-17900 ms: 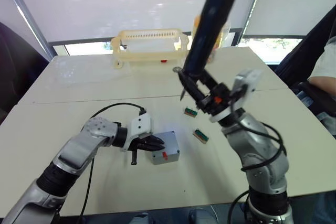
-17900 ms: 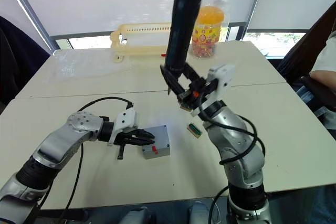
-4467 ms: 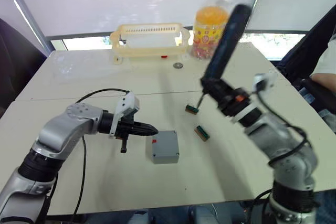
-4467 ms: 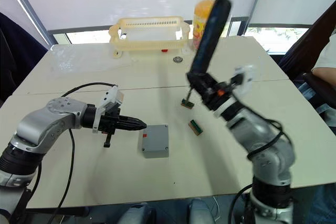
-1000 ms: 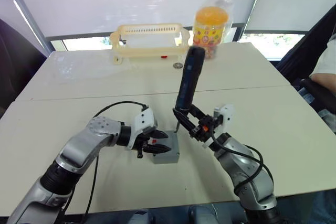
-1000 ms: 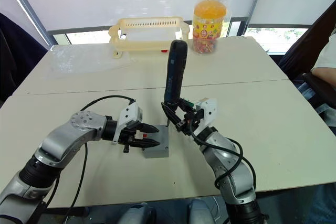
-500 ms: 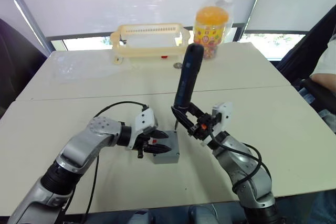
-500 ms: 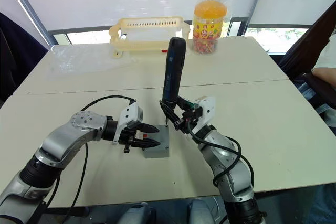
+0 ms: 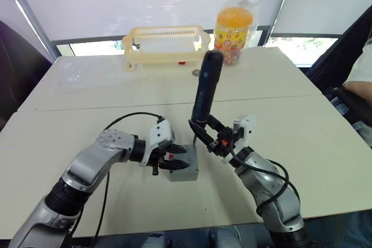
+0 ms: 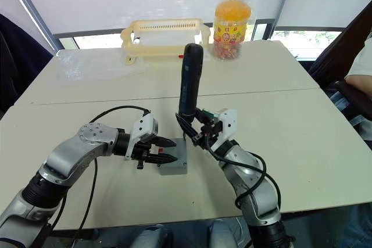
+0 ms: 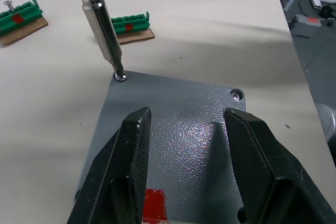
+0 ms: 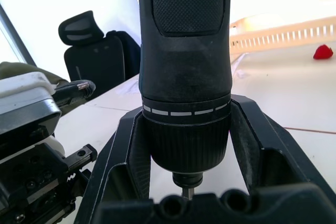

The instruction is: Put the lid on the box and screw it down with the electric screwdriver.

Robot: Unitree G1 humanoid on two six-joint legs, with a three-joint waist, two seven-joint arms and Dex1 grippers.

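Textured grey lid (image 11: 178,145) sits on the box (image 9: 185,169), centre-frame. Left gripper (image 11: 184,129) half open over it, holding nothing. Right gripper (image 12: 186,145) clamps the matte-black electric screwdriver (image 9: 204,94), metal bit on a corner screw (image 11: 121,76).

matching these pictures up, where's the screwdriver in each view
Left eye view: the screwdriver stands near upright at centre, tip on the grey lid.
Right eye view: the same, at centre.
Left wrist view: its metal bit, tip on a corner screw of the lid.
Right wrist view: its black body, close up.
Shared landmark: the cream basket behind it, also in the right wrist view.
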